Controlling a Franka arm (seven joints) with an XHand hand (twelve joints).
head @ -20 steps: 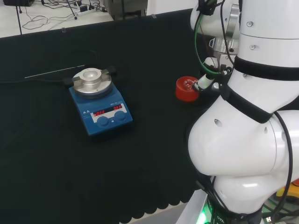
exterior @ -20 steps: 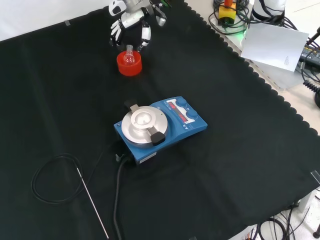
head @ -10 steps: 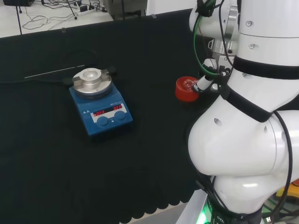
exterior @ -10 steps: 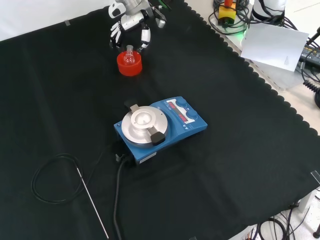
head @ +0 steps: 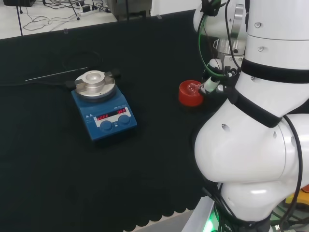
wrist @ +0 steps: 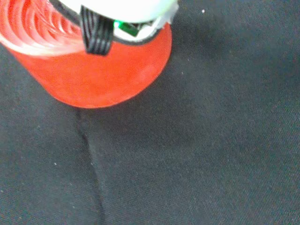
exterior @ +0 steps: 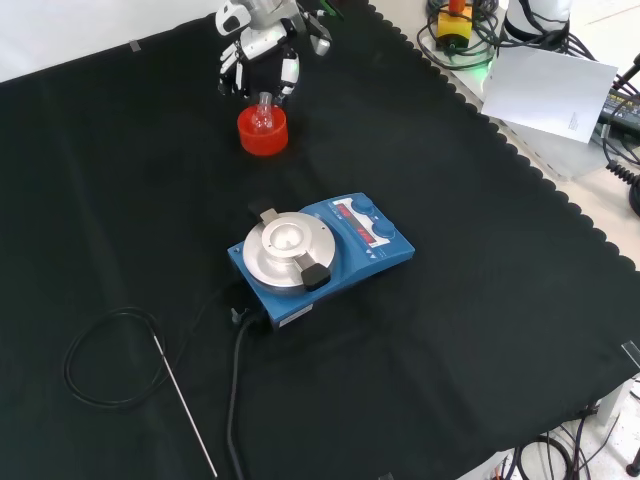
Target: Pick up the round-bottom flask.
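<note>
Sitting bulb-down in the red ribbed stand [exterior: 262,133], neck pointing up: the round-bottom flask [exterior: 263,112], clear glass, not yet lifted. Standing toward the far side of the black cloth [exterior: 480,300] in the front view, well apart from everything else on the bench. Showing in the head view as a pale glint, the flask [head: 194,87], at the top of the stand [head: 189,94], just left of the arm's white links.

Hanging directly over the flask in the front view: the hand [exterior: 262,50], fingers [exterior: 289,74] pointing down and closing in, straddling the neck on both sides. Closing on the neck, which it has between fingers and thumb; not possible to tell whether any finger is touching the glass. Looking past the palm in the wrist view at the stand's red wall [wrist: 103,70] close below.

Judging the step: closing on the flask, with the grasp itself under way. Calling next for finishing the grip of fingers and thumb round the neck, then lifting straight up so the bulb comes free without dragging the stand along.

Lying further out, playing no part: the blue stirrer plate [exterior: 320,250] near the middle of the cloth, and a thin metal rod [exterior: 185,405] beside a looped black cable [exterior: 100,370] nearer the front camera.
</note>
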